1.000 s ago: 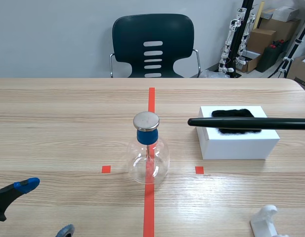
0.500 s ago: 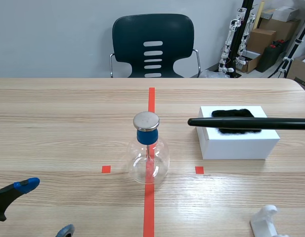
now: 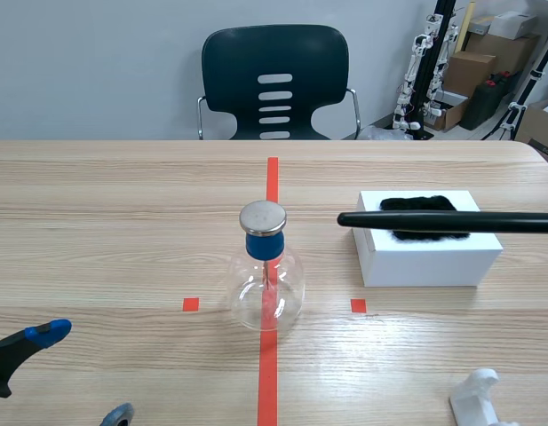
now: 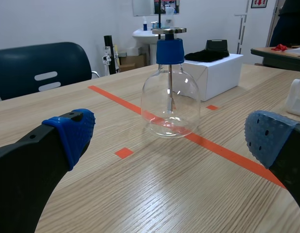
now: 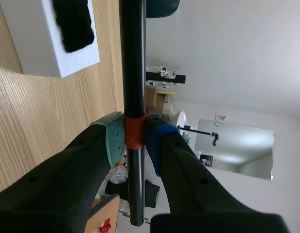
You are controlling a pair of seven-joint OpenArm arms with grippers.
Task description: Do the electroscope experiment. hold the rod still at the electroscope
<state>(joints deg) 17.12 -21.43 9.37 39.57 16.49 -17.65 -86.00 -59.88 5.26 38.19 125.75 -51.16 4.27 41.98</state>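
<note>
1. Pale wood-grain tabletop (image 3: 123,222) runs back to a grey wall, with an orange-red tape line down its middle and small tape squares on either side.
2. Behind the far edge stands a dark chair (image 3: 274,80); cardboard boxes (image 3: 473,67) and stands crowd the back right corner of the room.
3. A white box (image 3: 429,257) sits right of the centre line, with a black fur pad (image 3: 418,202) on top. A white plastic piece (image 3: 476,395) lies at the near right edge.
4. The electroscope (image 3: 266,284), a clear flask with a blue stopper (image 3: 264,245) and a metal disc (image 3: 262,216), stands on the tape line.
5. The black rod (image 3: 433,221) lies level above the white box, its tip near the disc on the right side, not touching it.
6. The right jaws are clamped on the rod at its orange-red band (image 5: 135,133).
7. The left jaws are spread wide and hold nothing, low at the near left, with the electroscope ahead of them.
</note>
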